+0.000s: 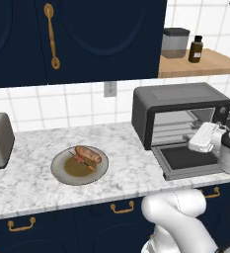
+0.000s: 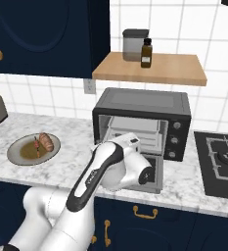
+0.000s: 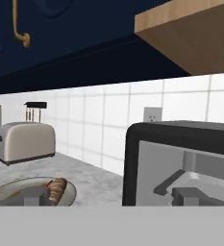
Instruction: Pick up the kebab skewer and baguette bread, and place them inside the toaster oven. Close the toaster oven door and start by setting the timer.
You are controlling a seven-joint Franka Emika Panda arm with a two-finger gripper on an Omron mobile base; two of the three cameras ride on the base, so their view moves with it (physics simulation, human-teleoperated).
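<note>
Well to the left of the empty, spread gripper (image 1: pixel 201 138), raised before the toaster oven (image 1: pixel 180 113) with its door (image 1: pixel 190 160) dropped open, the kebab skewer (image 1: pixel 83 162) and baguette bread (image 1: pixel 88 154) are seen lying together on a plate (image 1: pixel 62 170) on the counter (image 1: pixel 27 185).

The toaster oven (image 2: pixel 142 122) stands on the marble table (image 2: pixel 76 166) against the tiled wall, with its knob column on the right side. The toaster oven door (image 2: pixel 154 174) is folded down flat (largely hidden behind the white arm (image 2: pixel 105 171)). To the left, well apart from the oven, a grey plate (image 2: pixel 17 154) carries the baguette bread (image 2: pixel 46 141) with the kebab skewer (image 2: pixel 36 145) just beside it. Above the oven, a wooden shelf (image 2: pixel 174 68) holds a brown bottle (image 2: pixel 146 53) and a grey canister (image 2: pixel 132 44).
</note>
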